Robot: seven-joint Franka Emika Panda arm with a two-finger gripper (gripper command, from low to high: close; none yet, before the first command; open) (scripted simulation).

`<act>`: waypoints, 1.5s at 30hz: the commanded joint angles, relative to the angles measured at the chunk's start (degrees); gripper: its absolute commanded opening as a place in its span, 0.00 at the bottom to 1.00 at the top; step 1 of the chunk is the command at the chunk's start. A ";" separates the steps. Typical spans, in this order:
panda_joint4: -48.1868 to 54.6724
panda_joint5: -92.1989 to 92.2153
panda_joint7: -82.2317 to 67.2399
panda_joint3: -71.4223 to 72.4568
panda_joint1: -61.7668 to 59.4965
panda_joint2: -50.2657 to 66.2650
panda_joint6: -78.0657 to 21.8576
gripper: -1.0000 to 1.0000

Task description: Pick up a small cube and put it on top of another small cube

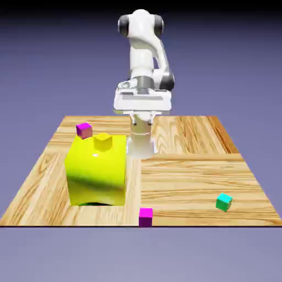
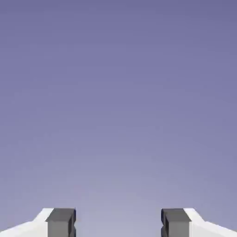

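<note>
The teal-green small cube [image 1: 223,202] lies on the wooden table near the front edge, at the exterior view's right. The tiny yellow cube [image 1: 103,141] sits on top of the big glossy yellow block [image 1: 96,171] at the left. My gripper [image 1: 140,150] hangs over the middle of the table, just right of the block's top and well away from the teal cube. In the hand view the two grey fingertips [image 2: 60,222] stand wide apart with only the blue-violet backdrop between them, so the gripper [image 2: 118,223] is open and holds nothing.
One magenta cube [image 1: 84,130] rests behind the big block at the far left. A second magenta cube [image 1: 145,216] sits at the table's front edge [image 1: 66,223] near the middle.
</note>
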 commanded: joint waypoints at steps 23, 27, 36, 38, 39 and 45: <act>34.65 -14.65 3.38 18.17 10.56 47.76 -31.76 0.50; 40.68 -17.20 3.97 21.33 12.40 56.07 -37.28 0.50; 44.54 -22.91 6.96 19.70 15.83 68.79 -33.62 0.00; 44.53 -21.77 6.23 20.71 15.20 66.71 -35.62 0.00; 44.52 -20.63 5.50 21.72 14.57 64.64 -37.61 0.00; 40.96 -16.78 3.51 17.16 9.94 52.18 -45.66 0.00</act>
